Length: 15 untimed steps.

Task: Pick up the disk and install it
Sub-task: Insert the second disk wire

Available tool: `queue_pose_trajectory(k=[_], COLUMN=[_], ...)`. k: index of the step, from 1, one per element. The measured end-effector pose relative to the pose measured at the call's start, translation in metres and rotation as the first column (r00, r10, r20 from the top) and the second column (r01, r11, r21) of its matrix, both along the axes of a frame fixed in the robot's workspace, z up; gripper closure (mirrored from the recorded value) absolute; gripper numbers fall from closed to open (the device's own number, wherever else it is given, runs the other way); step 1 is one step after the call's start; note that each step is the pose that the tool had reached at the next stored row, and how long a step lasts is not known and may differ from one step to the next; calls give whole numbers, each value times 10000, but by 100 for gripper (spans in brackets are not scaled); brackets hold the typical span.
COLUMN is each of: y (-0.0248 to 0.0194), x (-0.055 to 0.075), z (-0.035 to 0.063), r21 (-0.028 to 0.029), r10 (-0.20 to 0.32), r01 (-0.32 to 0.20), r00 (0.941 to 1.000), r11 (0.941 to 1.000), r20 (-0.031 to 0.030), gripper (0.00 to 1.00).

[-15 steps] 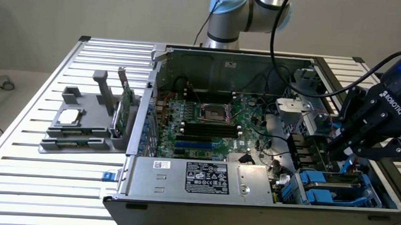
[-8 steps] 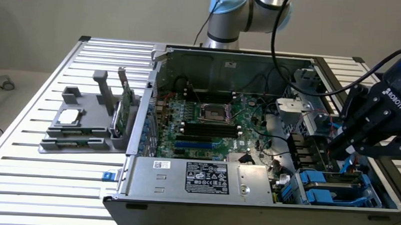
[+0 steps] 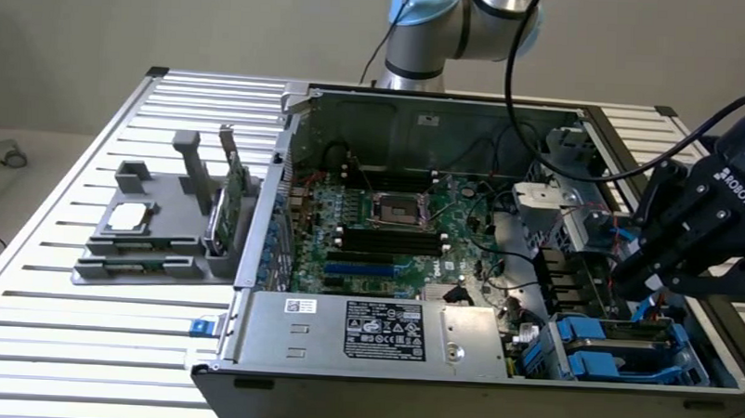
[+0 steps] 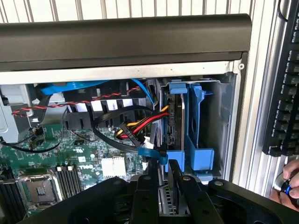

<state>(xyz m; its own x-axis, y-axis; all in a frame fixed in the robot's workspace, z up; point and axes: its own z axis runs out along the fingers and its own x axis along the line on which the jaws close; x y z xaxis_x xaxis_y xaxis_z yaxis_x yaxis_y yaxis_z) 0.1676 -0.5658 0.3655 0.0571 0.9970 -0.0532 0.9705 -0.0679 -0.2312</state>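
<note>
Disk point(image 4: 174, 116) upright in blue bay, not yet pinched between narrow fingers point(image 4: 145, 198)

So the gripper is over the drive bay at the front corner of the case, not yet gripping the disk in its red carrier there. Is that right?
Not quite: the carrier is blue, not red. The wrist view shows the gripper part open, not yet closed on the disk, which stands on edge in its blue carrier in the drive bay; the red you see is wiring beside it. The exterior view also shows blue carriers at that corner of the case.
</note>
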Motion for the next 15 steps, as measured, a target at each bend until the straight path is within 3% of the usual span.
queue_pose_trajectory(k=[5,7,8,15], y=[-9,-11,-13,-35], x=[0,0,0,0], z=[-5,-7,-8,-20], r21=[45,65,74,131], r10=[0,0,0,0], r01=[0,-1,0,-1], r00=[10000,10000,10000,9999], r11=[10000,10000,10000,9999], r20=[49,73,84,132], gripper=[76,78,84,84])
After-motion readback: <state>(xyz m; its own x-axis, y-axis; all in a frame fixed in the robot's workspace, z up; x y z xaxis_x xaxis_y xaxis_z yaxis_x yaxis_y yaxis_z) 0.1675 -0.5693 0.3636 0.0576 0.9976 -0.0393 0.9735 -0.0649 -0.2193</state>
